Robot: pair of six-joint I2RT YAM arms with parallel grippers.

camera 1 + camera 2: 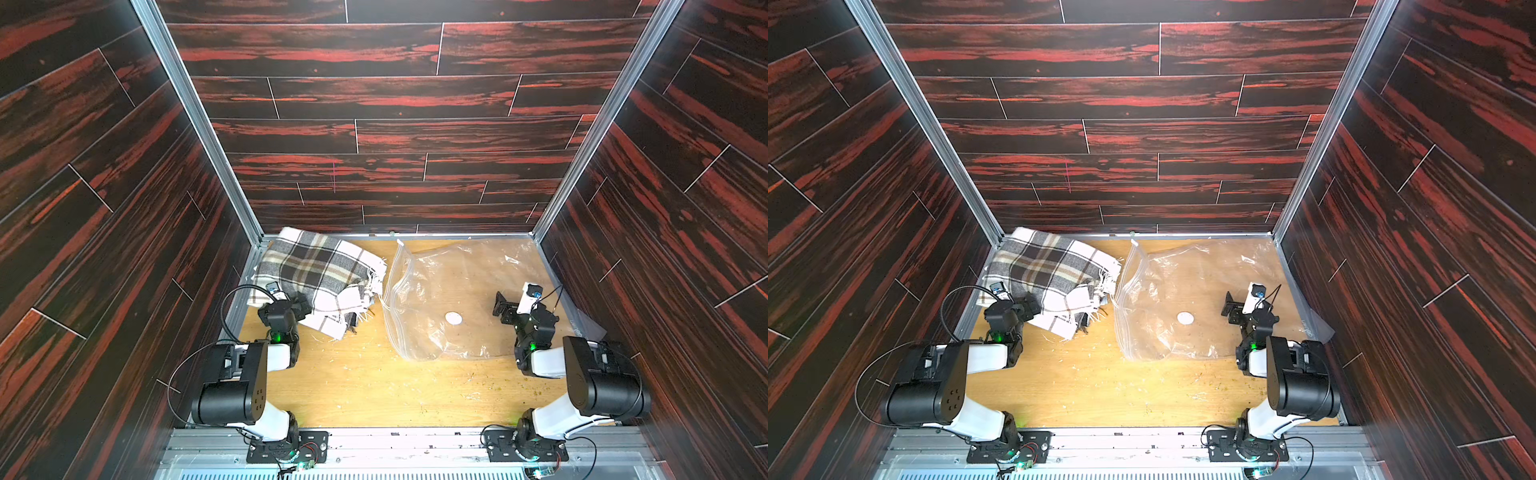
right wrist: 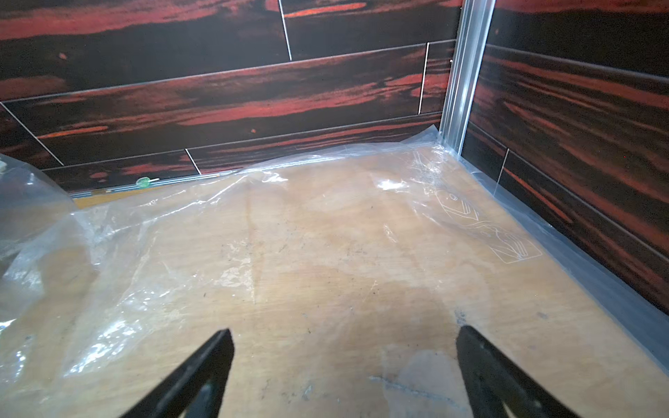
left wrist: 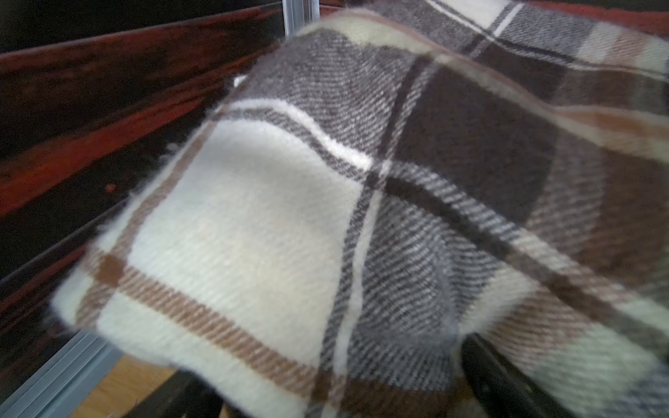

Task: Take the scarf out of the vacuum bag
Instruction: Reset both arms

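Sitting with jaws wide apart, the left gripper (image 1: 302, 305) clamps nothing. In the left wrist view plaid cloth drapes over its dark fingers (image 3: 503, 383), so contact is likely, but there is no grip. Right gripper (image 2: 345, 365) is also spread wide and empty, hovering over the vacuum bag (image 1: 457, 282) on the far side of the valve disc (image 1: 453, 318) from the bag's mouth.

The scarf (image 1: 316, 270) lies fully outside the bag, just beside its zip-seal edge (image 1: 394, 286). Its fringe (image 1: 376, 276) nearly meets that edge; I can't tell if they touch. From there the folded heap stretches away from the bag.

The bag lies flat and looks empty, with table (image 1: 374, 386) wood showing through the plastic.

Judgement: removal looks done. The left arm is the near one to the scarf, and the right arm is well apart from it, across the bag. The left arm's exit should go up and away from the bag, as cloth draped on the fingers could drag.
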